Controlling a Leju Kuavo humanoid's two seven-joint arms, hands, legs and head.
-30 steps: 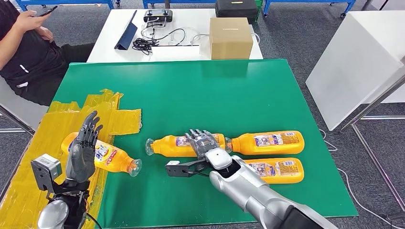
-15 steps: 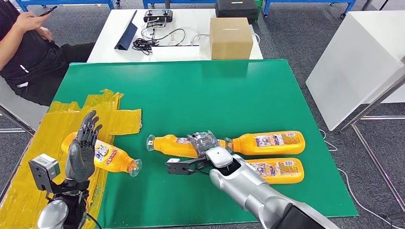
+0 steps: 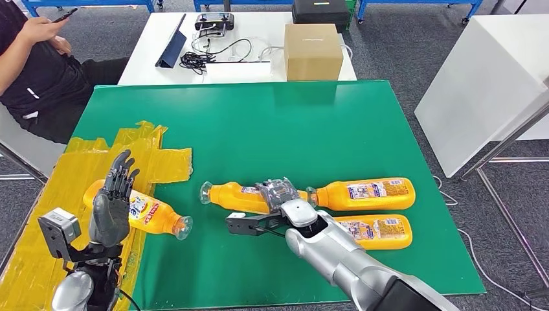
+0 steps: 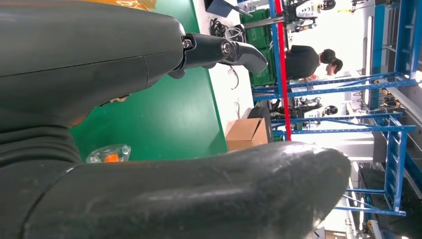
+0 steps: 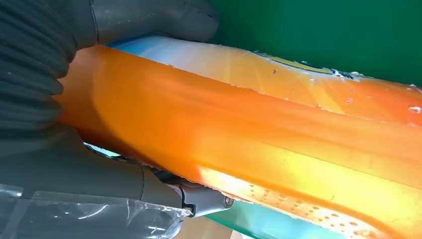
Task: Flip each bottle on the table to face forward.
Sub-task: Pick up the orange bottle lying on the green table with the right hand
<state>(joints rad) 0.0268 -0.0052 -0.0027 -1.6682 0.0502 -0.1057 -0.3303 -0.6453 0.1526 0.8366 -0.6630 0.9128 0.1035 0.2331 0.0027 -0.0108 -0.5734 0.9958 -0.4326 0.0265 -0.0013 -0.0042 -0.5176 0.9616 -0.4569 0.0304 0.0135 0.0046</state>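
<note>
Flanking bottle (image 3: 233, 196): 3 orange bottles (image 3: 362, 193).

Four orange bottles lie on their sides: one (image 3: 139, 215) on yellow tape, one (image 3: 236, 195) mid-counter (gripped), two (image 3: 366, 193) (image 3: 375, 231) side by side at right.

The right arm is extended forward from the lower right, and the right hand (image 3: 280, 194) is laid over the middle bottle (image 3: 236, 196), with the fingers (image 5: 144, 181) and thumb wrapped around its orange body. The left arm is bent upward at the lower left, and the left hand (image 3: 111, 206) is held upright. Its fingers (image 3: 120, 173) are spread apart and nothing is held in them.
</note>
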